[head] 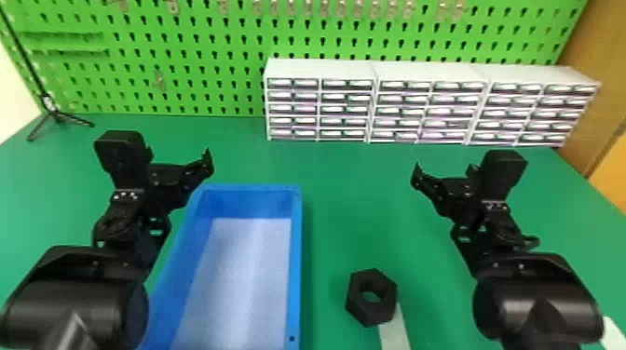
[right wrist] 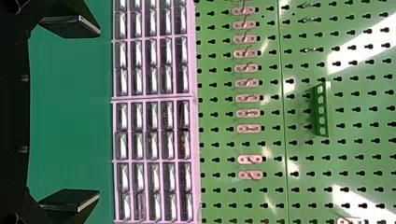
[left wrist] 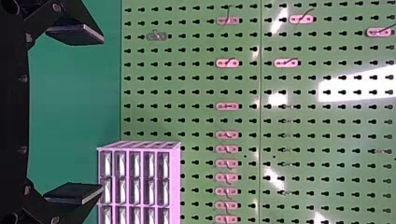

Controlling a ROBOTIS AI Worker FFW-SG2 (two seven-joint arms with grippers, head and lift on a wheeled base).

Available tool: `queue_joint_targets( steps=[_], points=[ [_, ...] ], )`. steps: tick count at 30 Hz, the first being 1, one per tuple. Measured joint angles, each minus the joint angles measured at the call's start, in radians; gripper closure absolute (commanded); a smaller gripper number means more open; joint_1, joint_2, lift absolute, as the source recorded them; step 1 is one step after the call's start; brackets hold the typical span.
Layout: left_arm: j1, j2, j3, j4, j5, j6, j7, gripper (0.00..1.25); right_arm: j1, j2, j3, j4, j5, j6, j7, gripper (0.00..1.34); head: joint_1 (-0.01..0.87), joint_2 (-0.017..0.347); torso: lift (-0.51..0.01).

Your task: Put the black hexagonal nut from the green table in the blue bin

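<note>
I report left gripper and right gripper both released, jaws wide. The black hexagonal nut lies on the green table, nearside of both — just right of the blue bin. Bin floor: whitish. Nut: thick, dark, round-bored — pale strip adjoining.

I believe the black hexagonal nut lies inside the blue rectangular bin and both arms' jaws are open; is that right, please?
Not quite: the head view shows the black hexagonal nut outside the blue rectangular bin, to its right over the green table. Both arms' jaws are indeed open.
</note>
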State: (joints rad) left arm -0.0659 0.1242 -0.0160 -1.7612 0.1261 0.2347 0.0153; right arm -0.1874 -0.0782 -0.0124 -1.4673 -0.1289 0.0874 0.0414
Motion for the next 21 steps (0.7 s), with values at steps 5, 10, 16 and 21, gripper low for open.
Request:
queue_joint_targets(
  steps=[5, 10, 16, 21],
  points=[
    [0.001, 0.0, -0.002, 0.0, 0.003, 0.0, 0.0, 0.16, 0.0, 0.0, 0.0, 0.0, 0.0, 0.0, 0.0, 0.09, 0.683, 0.028, -0.096],
    [0.001, 0.0, 0.0, -0.001, 0.005, 0.0, 0.0, 0.16, 0.0, 0.0, 0.0, 0.0, 0.0, 0.0, 0.0, 0.09, 0.683, 0.028, -0.096],
    [0.002, 0.0, 0.001, -0.001, 0.006, 0.0, 0.0, 0.16, 0.0, -0.001, 0.0, 0.0, -0.001, 0.004, 0.005, 0.09, 0.683, 0.028, -0.096],
    [0.002, 0.0, 0.001, -0.001, 0.006, 0.0, 0.0, 0.16, 0.0, -0.002, -0.005, 0.0, -0.001, 0.005, 0.01, 0.09, 0.683, 0.028, -0.096]
  ],
)
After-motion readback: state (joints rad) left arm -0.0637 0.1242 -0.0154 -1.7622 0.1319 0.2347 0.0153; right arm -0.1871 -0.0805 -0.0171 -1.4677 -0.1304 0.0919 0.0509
